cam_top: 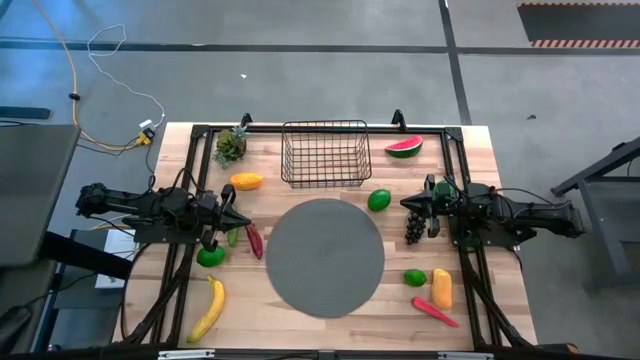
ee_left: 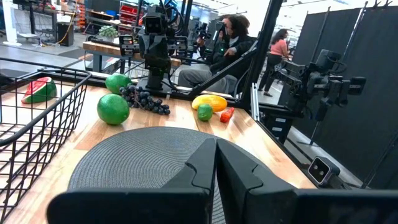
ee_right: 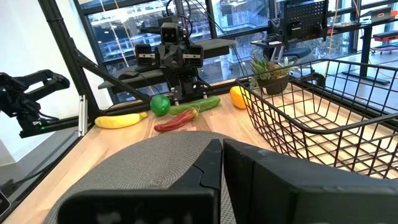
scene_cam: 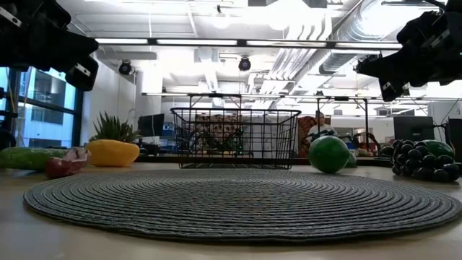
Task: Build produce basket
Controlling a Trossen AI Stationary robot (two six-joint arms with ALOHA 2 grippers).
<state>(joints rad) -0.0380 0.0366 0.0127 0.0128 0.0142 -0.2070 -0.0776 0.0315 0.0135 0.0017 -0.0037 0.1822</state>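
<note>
The left gripper point(cam_top: 232, 218) hangs above the left side of the table with its fingers pressed together on nothing, and the right gripper point(cam_top: 408, 203) mirrors it on the right side, fingers together too, nothing held. So both arms are poised, and by the look of it no piece has gone in yet: the basket point(cam_top: 324, 153) sits at the far middle of the table, and its wire floor looks bare in the wrist views. The produce lies scattered around the round grey mat point(cam_top: 324, 257). On the left, a lime point(cam_top: 210, 256), a red chilli point(cam_top: 254, 241) and a banana point(cam_top: 208, 308) lie near the left arm, with an orange-yellow piece point(cam_top: 246, 181) up beside the basket. On the right, dark grapes point(cam_top: 414, 227) lie just beside the right gripper, another lime point(cam_top: 379, 200) sits between it and the basket, and the watermelon slice point(cam_top: 404, 147) rests just right of the basket. I judge this the very start, the first pick. The next move calls for one gripper to spread its fingers, drop over a nearby piece, the grapes or the chilli look handiest, and close squarely before carrying it over the basket's rim.
</note>
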